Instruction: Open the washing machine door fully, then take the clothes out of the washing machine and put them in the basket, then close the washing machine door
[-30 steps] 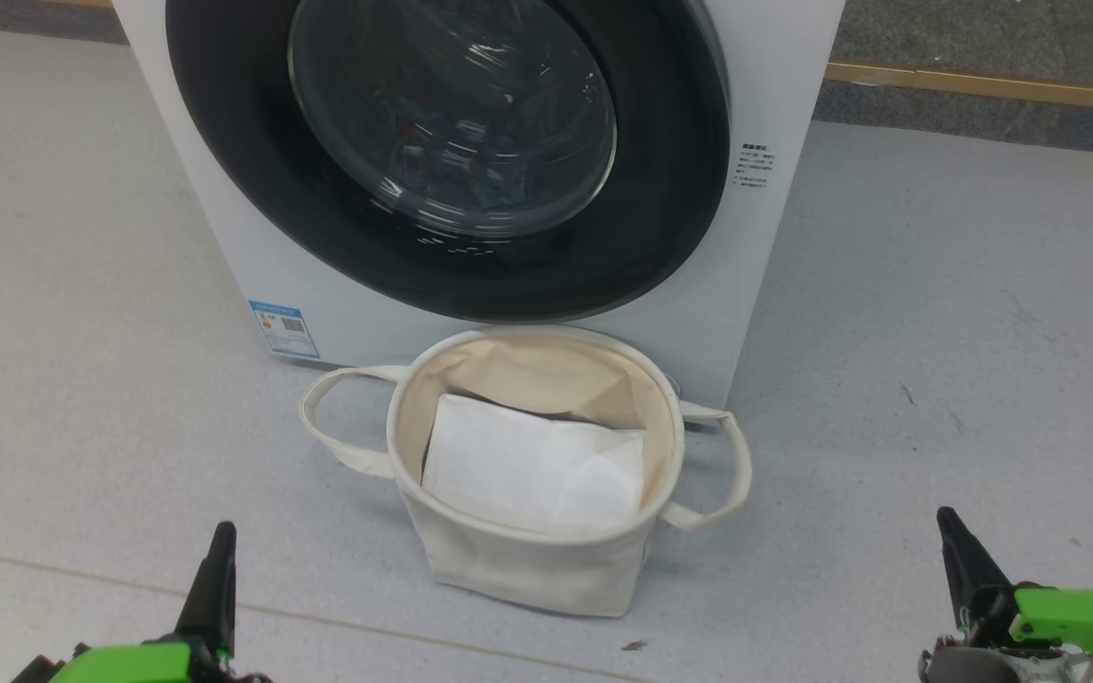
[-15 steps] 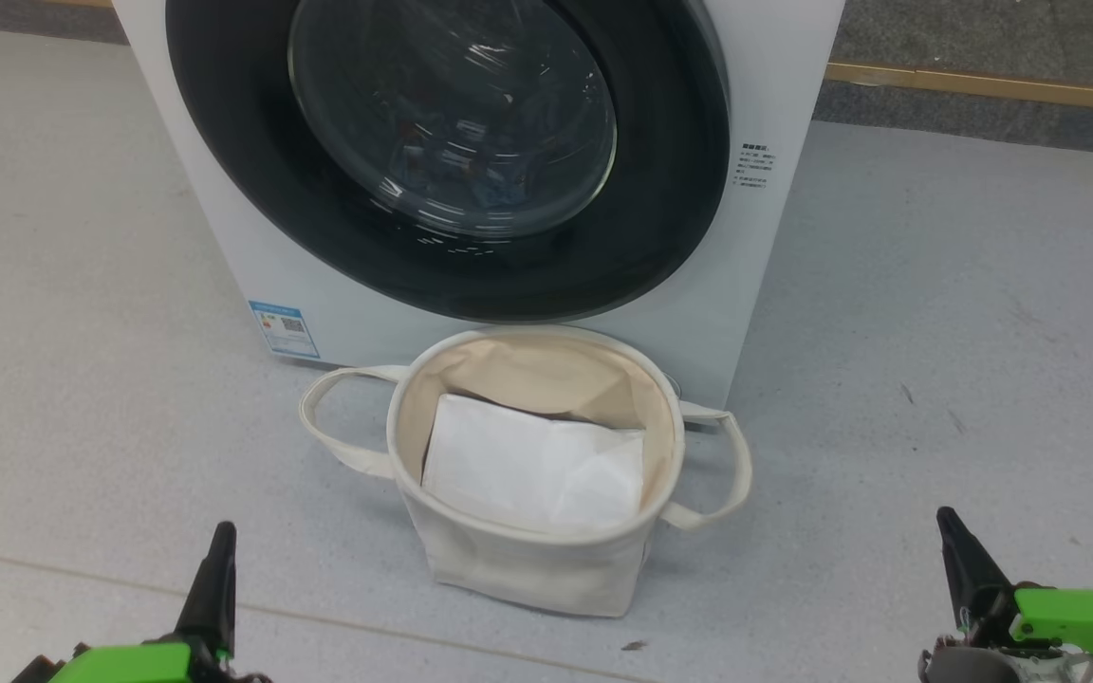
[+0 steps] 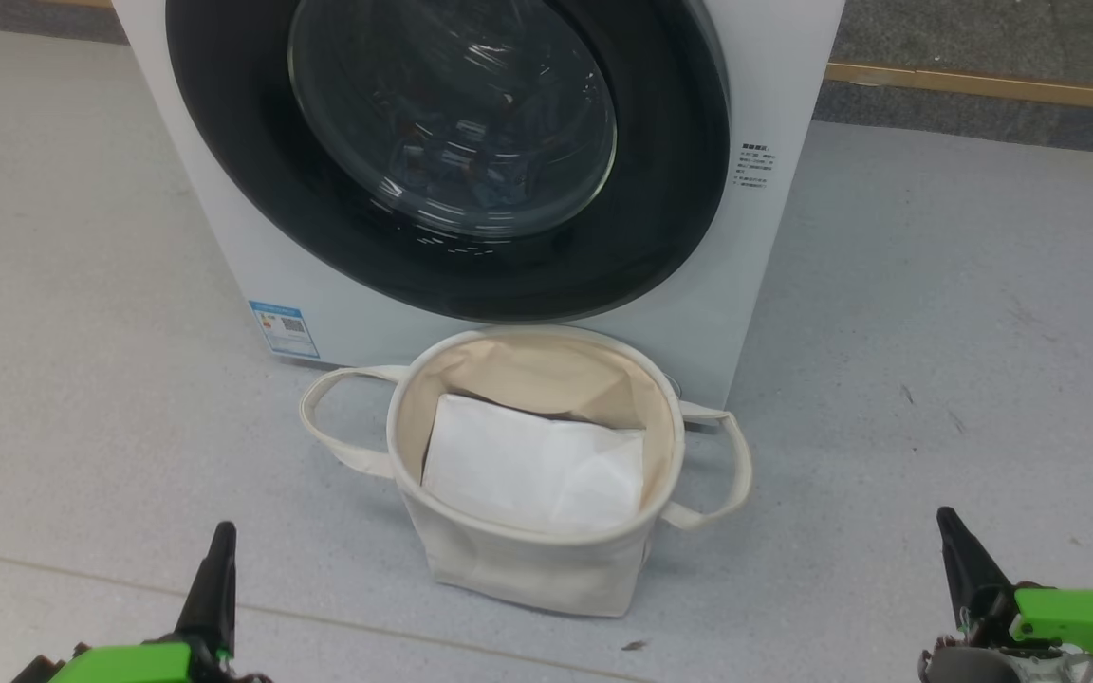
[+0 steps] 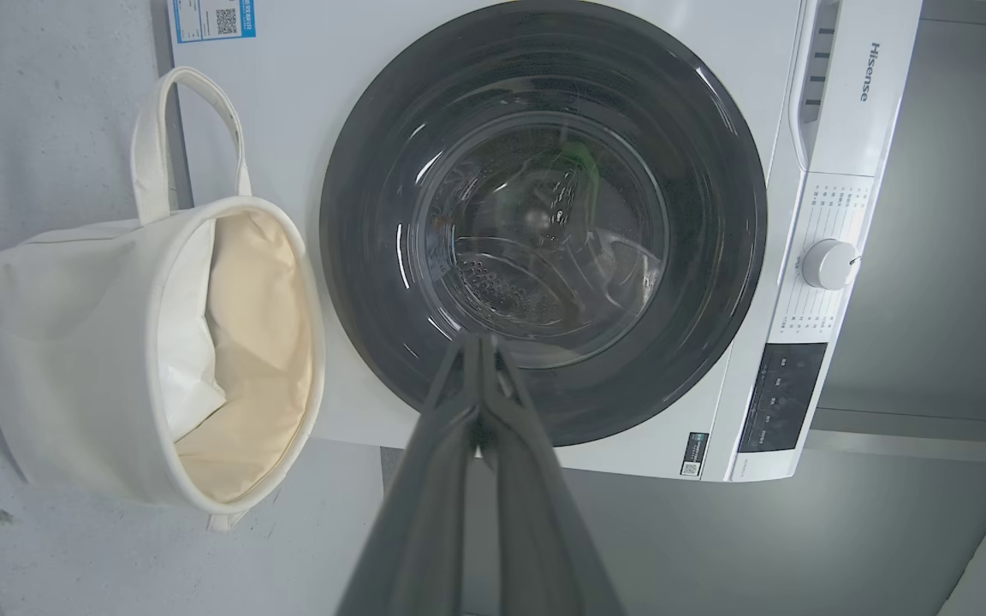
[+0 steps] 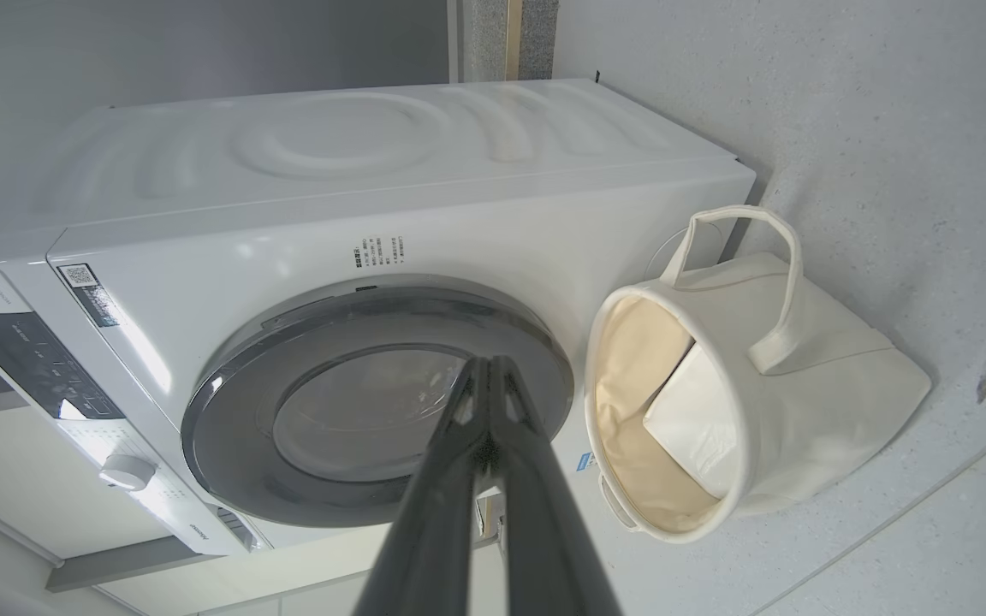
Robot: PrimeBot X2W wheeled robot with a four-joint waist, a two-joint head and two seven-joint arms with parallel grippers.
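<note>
The washing machine (image 3: 779,237) stands white and front-loading ahead of me. Its round black-ringed washing machine door (image 3: 452,123) lies flat against the front, closed, and appears so too in the left wrist view (image 4: 698,214) and the right wrist view (image 5: 330,411). Behind the dark glass the clothes cannot be made out. On the floor right in front of the machine stands the cream canvas basket (image 3: 527,569), with a plain white folded sheet (image 3: 527,465) inside. My left gripper (image 3: 220,541) and right gripper (image 3: 947,526) hang low on either side of the basket, both shut and empty, fingers pressed together (image 4: 480,342) (image 5: 490,364).
The basket's two looped handles (image 3: 319,417) stick out sideways. A blue label (image 3: 283,328) marks the machine's lower left corner. The control panel with a white knob (image 4: 827,263) sits at the machine's top. Grey floor spreads on both sides; a wooden strip (image 3: 983,85) runs behind.
</note>
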